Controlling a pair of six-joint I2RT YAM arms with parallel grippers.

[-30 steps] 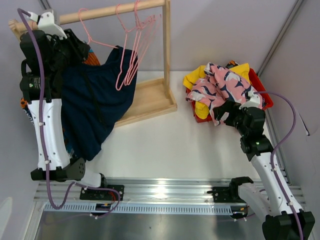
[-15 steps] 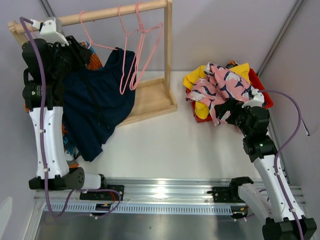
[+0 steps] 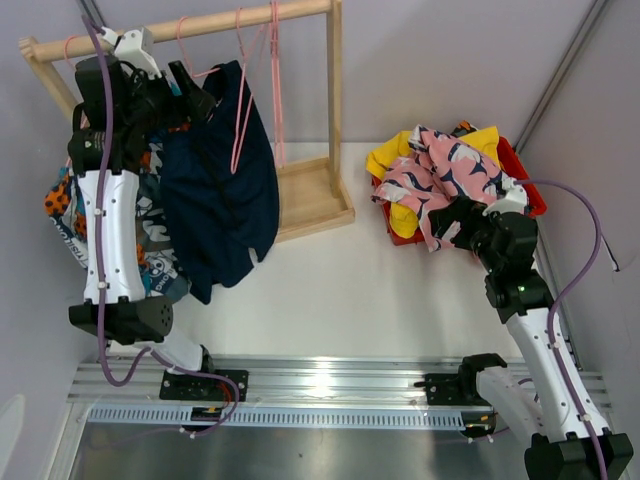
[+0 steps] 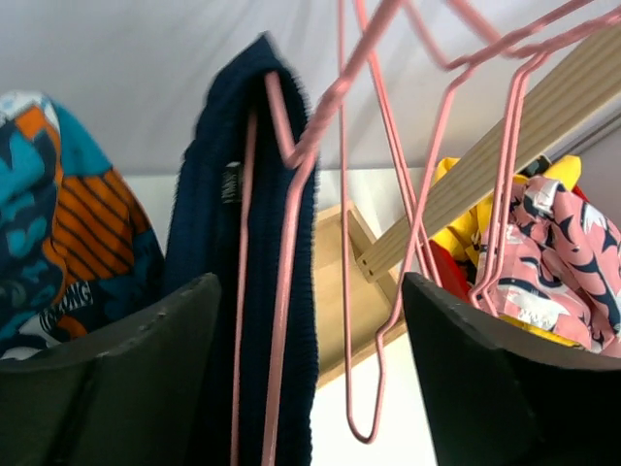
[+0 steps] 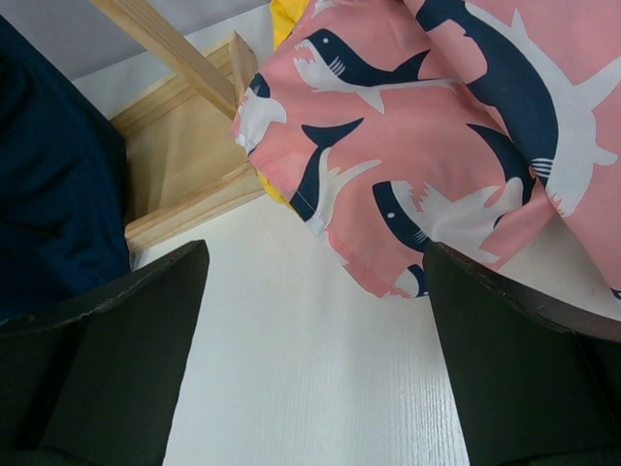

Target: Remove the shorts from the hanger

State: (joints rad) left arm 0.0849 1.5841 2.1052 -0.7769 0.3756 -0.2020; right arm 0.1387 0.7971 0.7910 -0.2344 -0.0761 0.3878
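Up at the rail of the light wooden clothes rack (image 3: 210,22), the left gripper (image 4: 306,301) stands with its jaws spread wide and nothing pinched between them. Right in that gap hang the plain navy cloth shorts (image 4: 209,233), their waistband draped over a pink wire hanger (image 4: 291,175). Their long axis drops straight down from the rail toward the rack's base board. So the cloth lies dead ahead of the fingers, and the left arm is plainly the nearer one.

It's tight up there! Two empty pink hangers (image 4: 514,175) dangle just beside the navy pair, on the side of the rack's upright post. The blue-and-orange patterned shorts (image 4: 87,223) hang just beside it toward the rail's free end. The open room looks to be down and forward, over the white tabletop (image 3: 330,290) in front of the rack's base.

The right gripper (image 5: 315,257) is well past the rack's post, jaws wide and empty. It hovers just beside the pink shark-print shorts (image 5: 466,116), heaped with the yellow shorts (image 3: 385,160) in a red bin (image 3: 525,180).
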